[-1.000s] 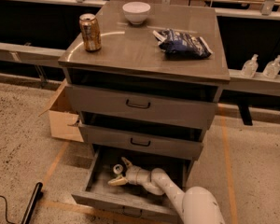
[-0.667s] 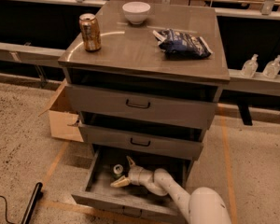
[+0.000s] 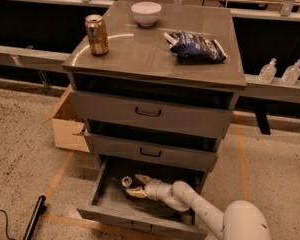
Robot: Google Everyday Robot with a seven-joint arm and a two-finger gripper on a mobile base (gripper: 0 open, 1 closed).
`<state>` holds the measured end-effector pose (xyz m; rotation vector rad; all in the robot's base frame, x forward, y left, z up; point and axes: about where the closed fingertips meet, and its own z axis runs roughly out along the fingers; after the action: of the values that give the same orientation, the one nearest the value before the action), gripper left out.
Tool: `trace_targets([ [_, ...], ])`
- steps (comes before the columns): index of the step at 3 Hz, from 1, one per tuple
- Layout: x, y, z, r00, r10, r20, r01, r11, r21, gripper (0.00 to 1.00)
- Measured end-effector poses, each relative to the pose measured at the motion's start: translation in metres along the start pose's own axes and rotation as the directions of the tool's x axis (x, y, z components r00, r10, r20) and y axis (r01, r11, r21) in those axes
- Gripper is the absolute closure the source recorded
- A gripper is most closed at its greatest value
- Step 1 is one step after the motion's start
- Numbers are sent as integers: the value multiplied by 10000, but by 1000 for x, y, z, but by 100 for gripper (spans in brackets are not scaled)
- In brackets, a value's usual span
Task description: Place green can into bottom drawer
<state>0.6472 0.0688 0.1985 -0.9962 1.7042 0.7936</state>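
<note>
Step in hand: release/place. My tool (image 3: 134,186) is down inside the bottom drawer (image 3: 140,225), at about 6 o'clock in the view, with the arm coming in from 4 o'clock. Its fingers are about half open and closing, pale tips pointing toward 9 o'clock.

The green can (image 3: 126,182) stands upright on the drawer floor right at those tips. Its silver top rim faces up and the body is mostly in shadow. I can't tell if either finger touches it. My read: the can is effectively placed, on the floor inside the low sides and left of centre.

Next move, my call: back the tool out toward 3–4 o'clock, then lift, with the fingers apart and no sideways sweep. The can is a light, smooth, thin-walled cylinder, so a nudge could tip or roll it. The middle drawer (image 3: 150,153) is partly pulled out and overhangs the rear of the bottom one, so clearance on the lift looks tight.

Materials:
- Drawers: grey wood-grain, flat matte fronts, small dark bar handles. The floor is hard and flat, so the can could slide.
- Tabletop (image 3: 140,59): smooth with a slight sheen.
- On the tabletop: a gold-brown can (image 3: 97,34) at 10 o'clock, a glossy round white bowl (image 3: 146,13) at 12, and a crinkly dark-blue snack bag (image 3: 196,46) at 2.
- Cardboard box (image 3: 67,129): on the speckled floor at the unit's 9 o'clock.
</note>
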Motion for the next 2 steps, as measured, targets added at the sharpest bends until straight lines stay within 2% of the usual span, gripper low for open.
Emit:
trace_targets([
  [1,-8,-3,-38,9983,-48,-583,60,9998,208,57],
  [2,-27,4,-79,9932,-63,-1159,112,9991,412,75],
])
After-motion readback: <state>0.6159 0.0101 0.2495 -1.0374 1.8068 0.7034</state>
